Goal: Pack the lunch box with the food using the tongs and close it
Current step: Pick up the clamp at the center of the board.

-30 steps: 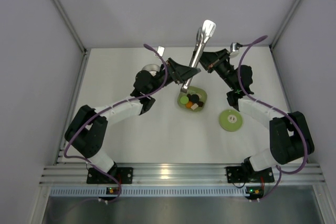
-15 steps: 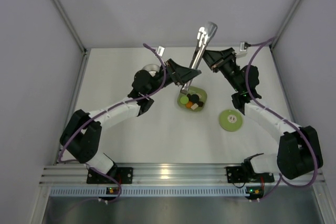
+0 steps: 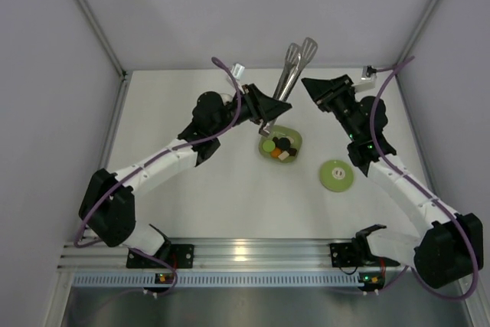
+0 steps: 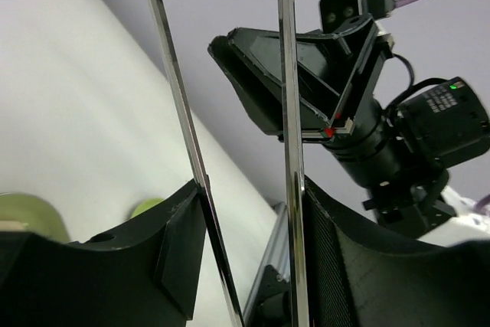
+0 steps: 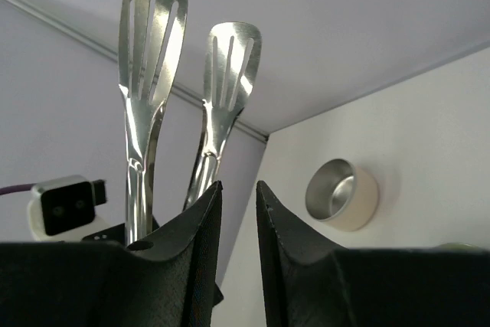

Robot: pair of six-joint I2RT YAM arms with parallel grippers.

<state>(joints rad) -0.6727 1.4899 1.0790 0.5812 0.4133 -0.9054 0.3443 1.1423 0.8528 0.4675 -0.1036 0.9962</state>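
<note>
The top camera looks steeply down from above and behind the arm bases (image 3: 157, 254), which are at 6 o'clock. The left wrist camera (image 3: 239, 69) looks roughly level from very close across the tongs (image 4: 285, 74), toward the right wrist camera (image 4: 348, 9) at 1 o'clock. The right one looks the opposite way, with the lunch box (image 5: 342, 193) at 4 o'clock. All three views share the tongs.

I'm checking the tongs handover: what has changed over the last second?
The right gripper let go of the tongs and drew back to the right; their tips sprang apart. The left gripper keeps holding them. The food in the green dish and the lid have not moved.
</note>
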